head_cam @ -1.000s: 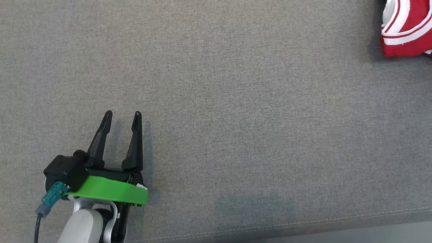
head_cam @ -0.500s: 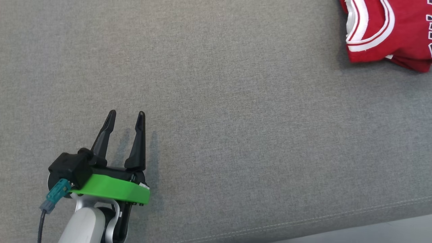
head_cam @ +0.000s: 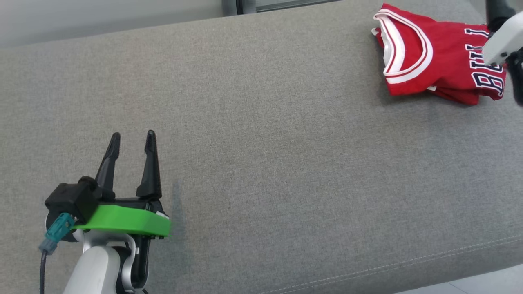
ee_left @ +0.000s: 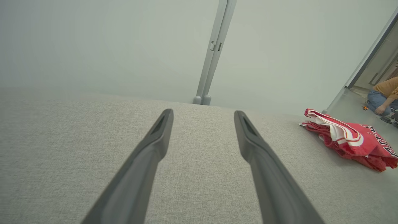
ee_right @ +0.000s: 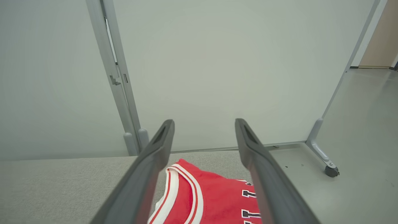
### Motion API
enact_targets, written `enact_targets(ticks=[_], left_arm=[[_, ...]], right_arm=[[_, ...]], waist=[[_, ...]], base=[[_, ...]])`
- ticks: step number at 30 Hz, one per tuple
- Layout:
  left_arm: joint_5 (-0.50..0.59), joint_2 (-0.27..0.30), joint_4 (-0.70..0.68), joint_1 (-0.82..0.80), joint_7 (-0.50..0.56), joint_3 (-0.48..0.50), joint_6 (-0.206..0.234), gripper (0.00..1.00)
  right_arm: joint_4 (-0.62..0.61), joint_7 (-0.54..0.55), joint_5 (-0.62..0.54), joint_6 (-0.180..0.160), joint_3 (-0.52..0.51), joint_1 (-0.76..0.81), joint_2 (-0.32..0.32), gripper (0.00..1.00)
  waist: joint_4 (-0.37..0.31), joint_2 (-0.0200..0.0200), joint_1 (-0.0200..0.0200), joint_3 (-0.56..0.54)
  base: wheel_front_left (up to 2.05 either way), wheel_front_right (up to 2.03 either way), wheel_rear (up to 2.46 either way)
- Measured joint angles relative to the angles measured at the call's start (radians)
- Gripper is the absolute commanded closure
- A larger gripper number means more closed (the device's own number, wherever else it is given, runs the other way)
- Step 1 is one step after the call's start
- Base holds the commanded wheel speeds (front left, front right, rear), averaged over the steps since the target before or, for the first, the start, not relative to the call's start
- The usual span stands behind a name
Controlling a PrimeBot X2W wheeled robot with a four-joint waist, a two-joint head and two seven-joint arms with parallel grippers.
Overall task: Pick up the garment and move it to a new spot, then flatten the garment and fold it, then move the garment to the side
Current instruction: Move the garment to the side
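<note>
**Item 1. Grey upholstered surface** [head_cam: 261,155]. The head view is taken up by it from lower left to upper right. A stitched seam is seen along the lower right edge.

**Item 2. Pale partition** [ee_right: 217,62]. It is set behind the surface and carried on a grey post. It is seen across the top of both wrist views.

**Item 3. Person** [ee_left: 384,96]. Seated low on the floor at the far right edge of the left wrist view, partly cut off.

**Item 4. Garment** [head_cam: 433,69]. A red jersey with white-and-red trim and dark lettering. It is found bunched and partly doubled over at the upper right of the head view, resting on the upholstered surface.
- Handling: it is judged light, soft and limp, likely a little slick. It is expected to sag and trail when lifted, not to hold its shape.
- Hold: the banded trim at the left end of the garment is judged the thickest and surest pinch. A single layer should be sought there so that the folds are not gathered up with it.

**Item 5. Left gripper** [head_cam: 133,138]. Placed at the lower left of the head view, well apart from the garment. The fingers are spread and nothing is held.

**Item 6. Right gripper** [ee_right: 204,123]. The fingers are spread and nothing is clamped. The jersey is seen between and beyond them at the bottom of the right wrist view. The pale forearm [head_cam: 499,41] is seen at the upper right of the head view.

**Item 7. Caster** [ee_right: 331,171]. Fitted to the partition foot, at the right of the right wrist view.
</note>
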Motion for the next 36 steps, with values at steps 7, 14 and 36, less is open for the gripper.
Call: enact_targets(ticks=[7, 14, 36], left_arm=[[0.012, -0.017, 0.030, 0.000, -0.012, 0.061, 0.021, 0.00], [0.015, -0.028, 0.056, 0.011, -0.016, 0.097, 0.030, 0.00], [0.006, -0.043, 0.097, 0.143, -0.017, 0.146, 0.039, 0.00]], right_arm=[[-0.015, -0.065, 0.009, -0.012, 0.021, 0.136, 0.067, 0.00], [-0.060, -0.094, 0.011, -0.045, 0.019, 0.254, 0.142, 0.00], [-0.339, -0.105, -0.122, -0.099, -0.071, 0.548, 0.265, 0.00]], waist=[[0.006, 0.0000, 0.0000, -0.057], [0.035, 0.0000, 0.0000, -0.089], [0.027, 0.0000, 0.0000, -0.157]], base=[[0.00, 0.00, 0.00], [0.00, 0.00, 0.00], [0.00, 0.00, 0.00]])
